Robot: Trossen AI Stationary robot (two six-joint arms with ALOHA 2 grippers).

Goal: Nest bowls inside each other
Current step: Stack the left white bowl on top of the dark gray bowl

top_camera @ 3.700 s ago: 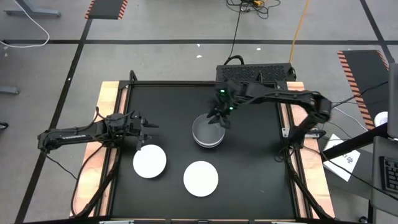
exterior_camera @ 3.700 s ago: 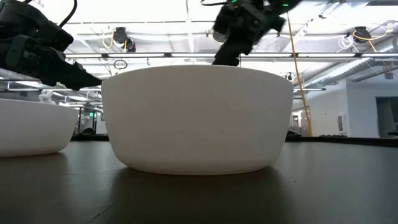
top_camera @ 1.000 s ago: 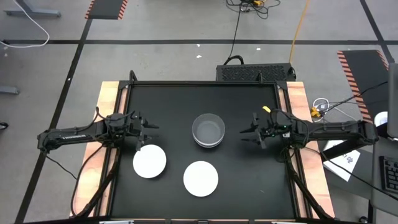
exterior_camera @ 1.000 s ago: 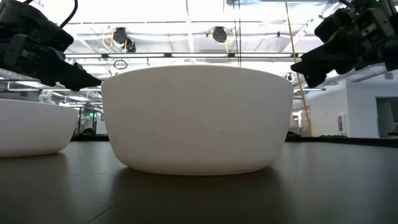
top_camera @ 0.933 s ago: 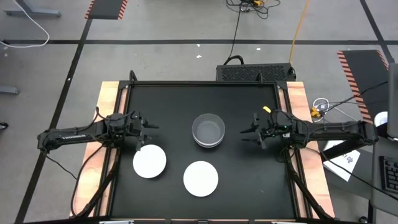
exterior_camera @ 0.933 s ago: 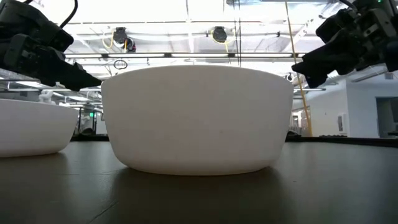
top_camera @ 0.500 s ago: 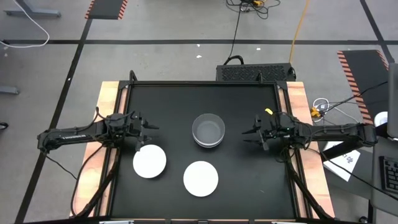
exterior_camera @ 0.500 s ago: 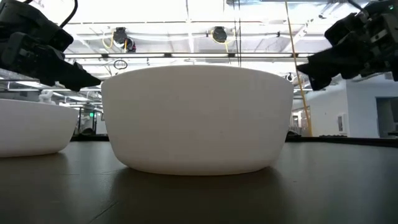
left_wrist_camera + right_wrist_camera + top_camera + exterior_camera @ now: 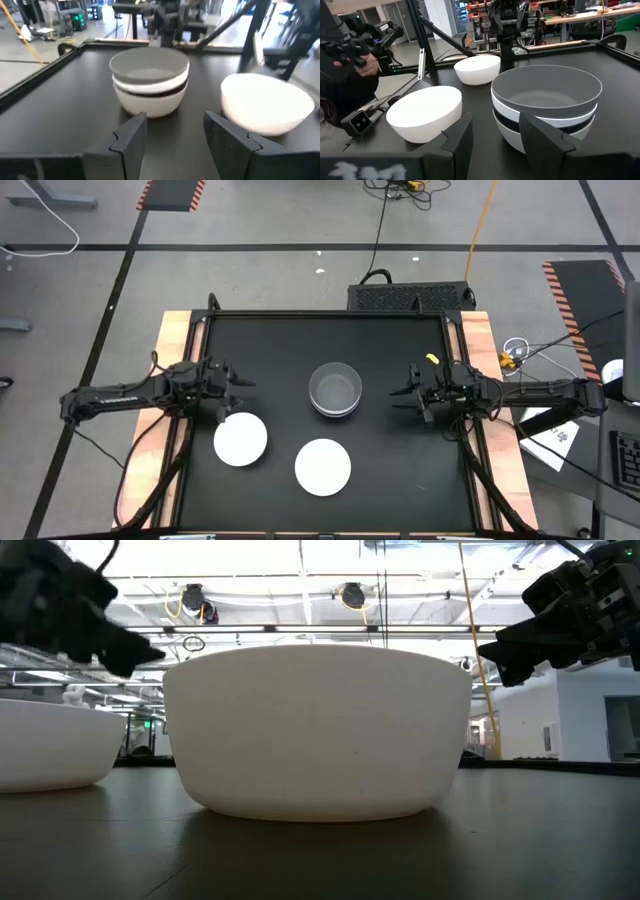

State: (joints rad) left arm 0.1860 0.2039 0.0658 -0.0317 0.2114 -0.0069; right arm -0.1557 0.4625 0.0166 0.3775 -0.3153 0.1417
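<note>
A stack of nested bowls (image 9: 335, 389) stands at the table's middle, with a grey bowl on top, then white, black and white (image 9: 545, 107). Two single white bowls rest on their bases nearer the front edge, one at the left (image 9: 240, 440) and one at the centre (image 9: 323, 465). My left gripper (image 9: 240, 388) hovers near the table's left edge, open, pointing at the stack (image 9: 149, 85). My right gripper (image 9: 399, 394) hovers at the right side, open, also facing the stack. Nothing lies between either pair of fingers.
The black table top is bordered by a raised black frame (image 9: 330, 314) with wooden edges. Free black surface lies between the stack and each gripper and behind the stack. In the low view the centre white bowl (image 9: 317, 730) hides the stack.
My right gripper has drawn back a little toward the table's right edge, away from the stack, still open. My left gripper has turned slightly in place. The bowls have not moved.
</note>
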